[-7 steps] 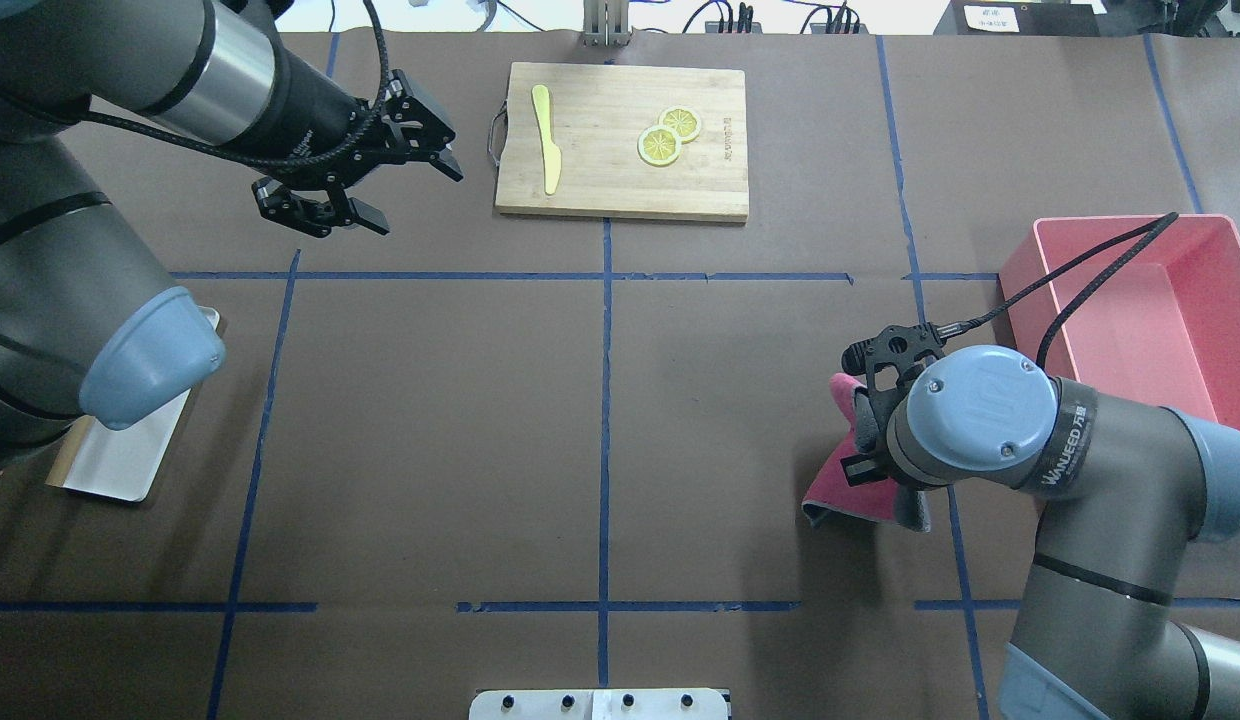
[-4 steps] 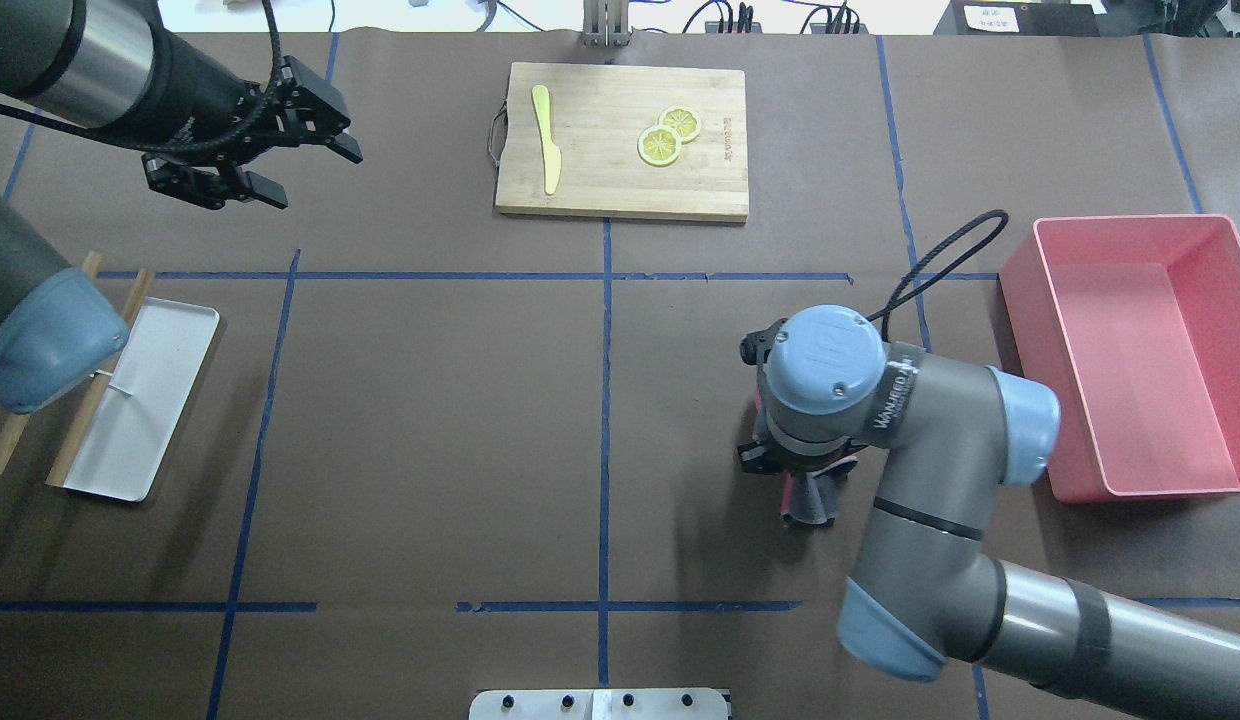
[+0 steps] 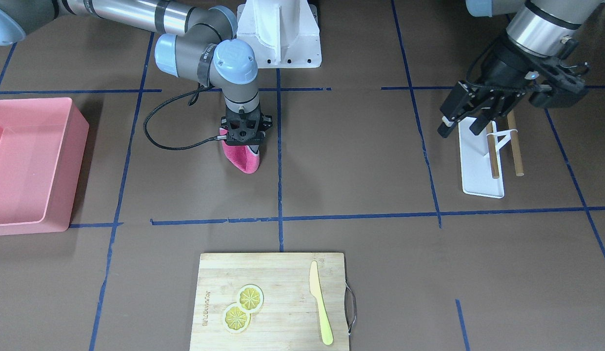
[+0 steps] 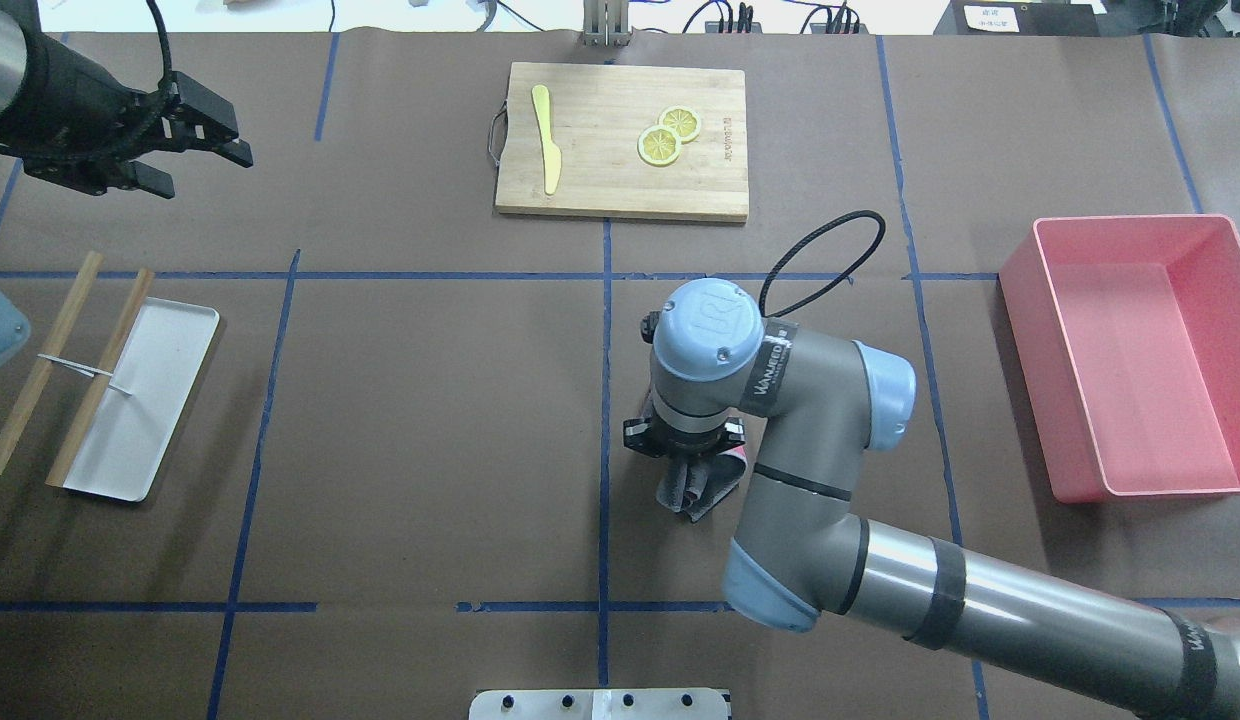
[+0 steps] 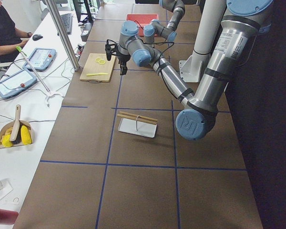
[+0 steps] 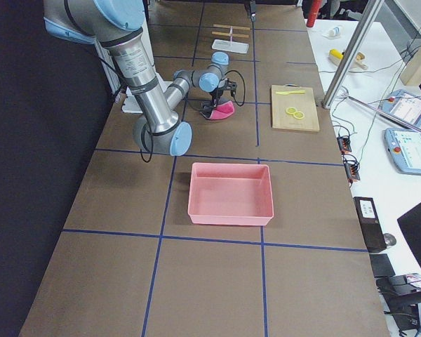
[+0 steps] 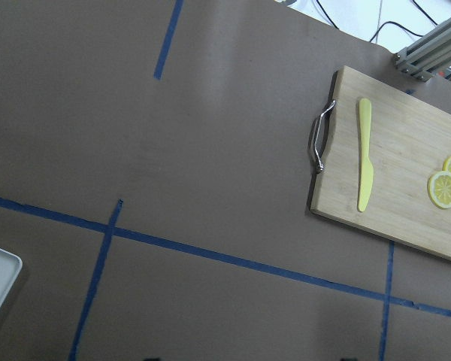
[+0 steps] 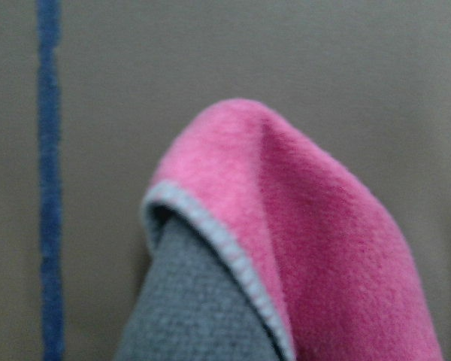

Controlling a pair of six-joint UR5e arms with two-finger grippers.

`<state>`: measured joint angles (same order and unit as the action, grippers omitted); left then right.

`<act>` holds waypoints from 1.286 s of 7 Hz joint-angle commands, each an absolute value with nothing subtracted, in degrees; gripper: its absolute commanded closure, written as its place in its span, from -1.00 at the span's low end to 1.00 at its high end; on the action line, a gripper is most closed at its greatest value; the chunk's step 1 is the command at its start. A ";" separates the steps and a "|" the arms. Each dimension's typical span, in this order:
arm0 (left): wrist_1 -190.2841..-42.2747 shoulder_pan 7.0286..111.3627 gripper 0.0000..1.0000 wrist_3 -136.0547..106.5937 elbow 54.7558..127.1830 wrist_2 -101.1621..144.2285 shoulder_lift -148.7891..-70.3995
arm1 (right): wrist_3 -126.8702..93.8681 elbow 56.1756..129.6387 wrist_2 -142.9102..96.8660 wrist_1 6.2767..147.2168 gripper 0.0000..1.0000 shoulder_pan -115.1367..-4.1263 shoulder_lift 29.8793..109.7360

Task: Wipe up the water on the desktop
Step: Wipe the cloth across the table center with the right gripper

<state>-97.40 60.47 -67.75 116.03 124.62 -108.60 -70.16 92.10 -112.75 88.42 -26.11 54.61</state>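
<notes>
Cloth (image 3: pixel 244 157), pink on one face and grey on the other, looks soft, light and floppy. It hangs bunched from the right gripper (image 3: pixel 241 140), whose jaws are clamped on its upper fold. Its lower end seems to rest on the desktop (image 4: pixel 430 420), just right of the centre tape line (image 4: pixel 605 350). Pinched at one spot, it will likely trail and fold rather than press flat, so a hold nearer its middle with downward pressure should wipe better. No wet patch can be made out. The left gripper (image 4: pixel 205 172) hovers far left, fingers apart and empty.
</notes>
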 commanded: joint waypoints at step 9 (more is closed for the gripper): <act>-97.47 63.72 -0.80 -53.80 116.02 124.54 -101.69 | -67.55 98.13 -113.82 95.19 1.00 -24.89 57.80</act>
<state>-97.47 63.65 -54.39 116.04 124.54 -101.94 -62.19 102.56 -113.89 95.46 -27.09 64.73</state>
